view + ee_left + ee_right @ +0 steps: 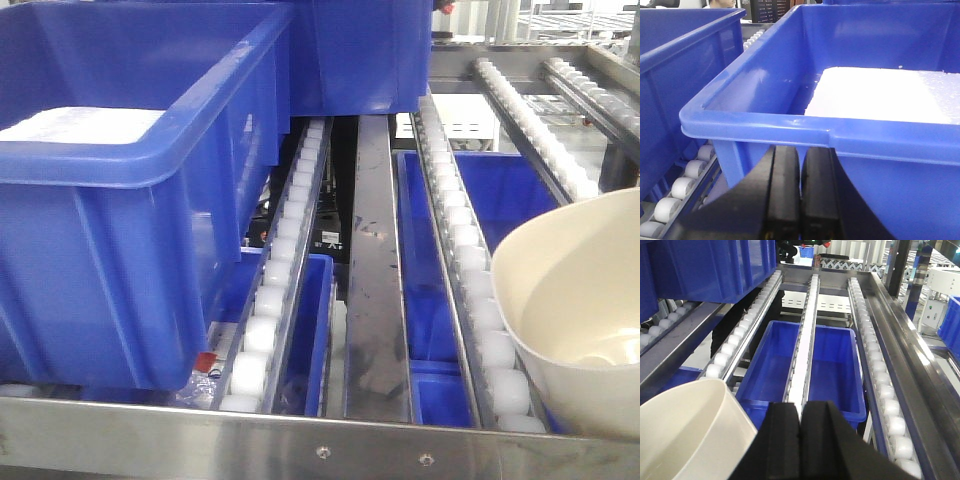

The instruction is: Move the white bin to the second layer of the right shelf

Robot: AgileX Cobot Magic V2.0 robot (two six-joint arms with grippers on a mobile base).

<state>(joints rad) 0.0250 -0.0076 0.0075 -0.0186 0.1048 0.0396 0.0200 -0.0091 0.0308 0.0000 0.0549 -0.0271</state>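
White bin (575, 300) sits tilted on the roller tracks (465, 250) at front right, behind the steel rail (300, 440). Left gripper (800, 200) pressed together beside a blue crate (790, 125). Right gripper (800, 440) pressed together, holding nothing, bin just left.

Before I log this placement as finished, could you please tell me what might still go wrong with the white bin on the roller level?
1. The white bin sits tilted at the front end of the sloping roller tracks, by the front rail; it might tip or slide off.
2. Both the left tool and the right tool look shut and empty, so nothing steadies the bin.
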